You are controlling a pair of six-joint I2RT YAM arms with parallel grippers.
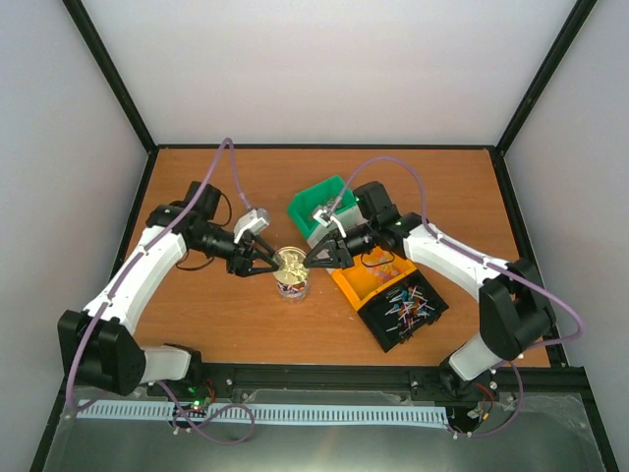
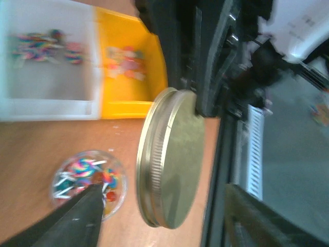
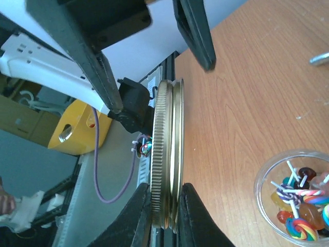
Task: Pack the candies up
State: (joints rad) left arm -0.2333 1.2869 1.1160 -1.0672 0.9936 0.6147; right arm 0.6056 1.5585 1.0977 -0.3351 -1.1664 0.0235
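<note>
Looking down from the top camera, the left fingers and the right fingers face each other above the table. A gold lid is between them and a clear jar sits just below it. To the right of the right fingers, candies lie in a black bin, which sits in a row with an orange bin and a green bin. In the left wrist view the left fingers are spread wide. The lid stands on edge in the gap between them, and I cannot tell whether it touches either one. The right fingers grip its upper rim. The open jar, holding bright candies, sits on the table just beside the tip of one left finger, and a white bin with more candies lies beyond it. In the right wrist view the right fingers pinch the lid's ribbed rim, the left fingers stand apart on either side of the lid, and the jar of candies is off to one side of the fingertips.
</note>
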